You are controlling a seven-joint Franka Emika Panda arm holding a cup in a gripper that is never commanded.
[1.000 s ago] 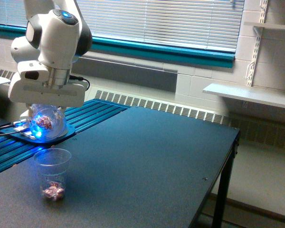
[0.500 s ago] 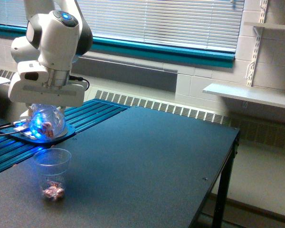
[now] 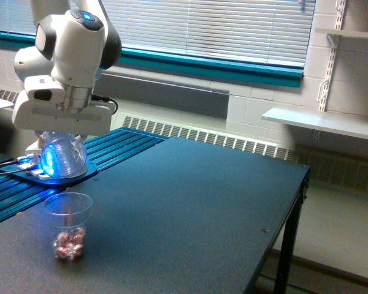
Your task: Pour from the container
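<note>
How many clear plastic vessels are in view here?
2. The rounded clear plastic container, glowing blue, hangs in the gripper above the table. The tapered clear plastic cup stands on the dark table below it, with pinkish pieces inside.

The reddish-pink and white pieces that showed inside my container a second ago are gone from it; it now looks clear and glows blue. The pile at the bottom of the cup has grown taller. My arm has also risen very slightly.
</note>
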